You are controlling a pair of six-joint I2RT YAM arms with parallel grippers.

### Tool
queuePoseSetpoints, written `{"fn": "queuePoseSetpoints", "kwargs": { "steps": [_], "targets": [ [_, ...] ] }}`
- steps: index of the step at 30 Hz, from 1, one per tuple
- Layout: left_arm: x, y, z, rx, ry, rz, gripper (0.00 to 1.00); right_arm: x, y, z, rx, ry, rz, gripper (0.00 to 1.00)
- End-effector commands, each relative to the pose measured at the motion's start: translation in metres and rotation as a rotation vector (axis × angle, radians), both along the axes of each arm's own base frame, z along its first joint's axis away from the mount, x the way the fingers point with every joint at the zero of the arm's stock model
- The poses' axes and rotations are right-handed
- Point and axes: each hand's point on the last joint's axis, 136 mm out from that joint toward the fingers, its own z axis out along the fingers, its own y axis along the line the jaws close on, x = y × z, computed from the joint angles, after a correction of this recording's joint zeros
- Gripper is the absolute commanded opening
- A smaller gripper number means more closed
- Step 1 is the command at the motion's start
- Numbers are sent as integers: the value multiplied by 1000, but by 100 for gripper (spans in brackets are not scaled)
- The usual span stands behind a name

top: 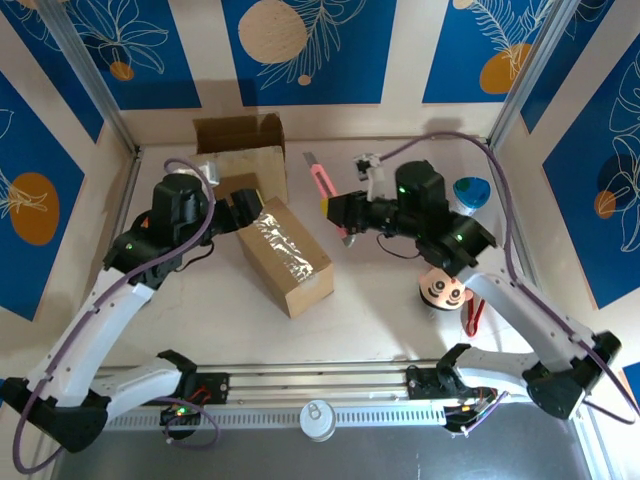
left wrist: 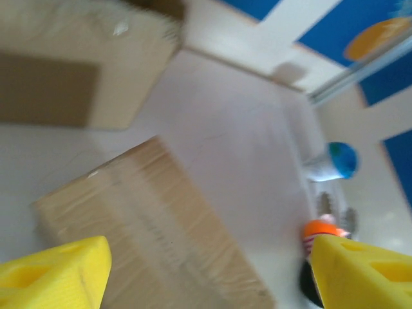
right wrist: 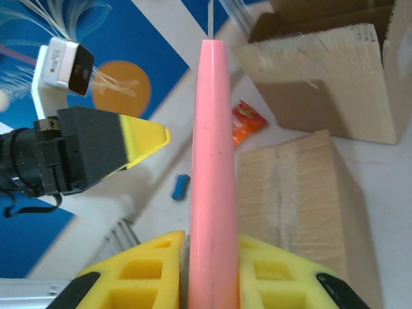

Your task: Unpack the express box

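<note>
The express box is a brown carton sealed with clear tape, lying slantwise mid-table; it also appears as the box and the box. My left gripper hovers over its back left corner. In the blurred left wrist view the left gripper stands open, its yellow fingers wide apart above the taped top with nothing between them. My right gripper is to the right of the carton's far end. The right gripper is shut on a pink cutter, whose tip points toward the back of the table.
An opened cardboard carton stands at the back left. A blue cup, a pinkish disc and a red tool lie on the right. A can sits on the front rail. An orange packet lies near the opened carton.
</note>
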Motion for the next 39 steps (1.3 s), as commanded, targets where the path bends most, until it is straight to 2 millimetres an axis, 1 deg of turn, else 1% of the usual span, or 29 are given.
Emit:
{"fn": "queuePoseSetpoints", "kwargs": {
  "steps": [1,4,8,11,15,19,25,28,33,39],
  "targets": [
    [-3,20,-46,24,149,79,79,2,-6,-36,-275,9,4,0],
    [4,28,-65,19,185,115,79,7,5,-45,-393,8,27,0],
    [11,34,-85,0,222,146,76,13,21,-59,-528,10,58,0],
    [17,37,-101,-15,257,161,72,19,34,-73,-630,10,69,0],
    [24,39,-117,-38,280,175,69,27,47,-90,-745,5,63,0],
    [32,34,-123,-86,272,168,69,31,63,-102,-789,6,67,0],
    [34,23,-129,-139,284,131,69,35,81,-118,-808,23,84,0],
    [34,22,-135,-145,297,129,69,37,88,-125,-824,34,88,0],
    [33,24,-149,-146,317,142,67,40,94,-133,-853,50,79,0],
    [35,20,-159,-185,333,128,62,41,96,-141,-880,63,59,0]
  ]
}}
